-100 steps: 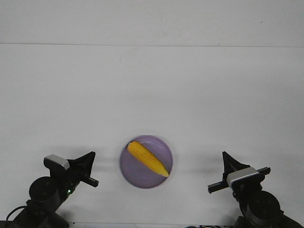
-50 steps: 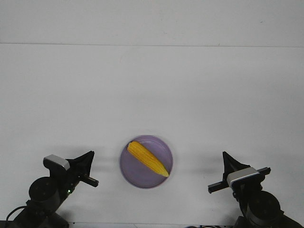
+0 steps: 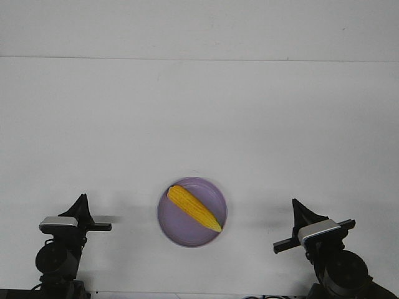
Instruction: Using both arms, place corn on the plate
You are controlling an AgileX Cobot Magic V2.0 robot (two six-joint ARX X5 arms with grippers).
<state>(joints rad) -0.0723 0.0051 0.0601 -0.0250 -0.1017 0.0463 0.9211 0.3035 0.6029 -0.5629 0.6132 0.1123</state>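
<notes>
The yellow corn (image 3: 194, 208) lies slantwise on the lavender plate (image 3: 169, 229), its pale tip toward the plate's near right rim. Nothing holds the corn. My left gripper (image 3: 82, 197) stands well left of the plate near the table's front edge; its fingers meet in one point and it is empty. My right gripper (image 3: 295, 202) stands about as far to the right of the plate, its tip also closed to a point with nothing in it. Both grippers are apart from the plate.
The plate rests on a plain white table (image 3: 199, 124). A seam line runs across the far part of the table. The silver-grey wrist blocks (image 3: 57, 221) and arm bases sit at the bottom corners.
My left arm has turned and drawn back to the left, so its gripper no longer leans toward the plate. The right arm, corn and plate have not moved.
</notes>
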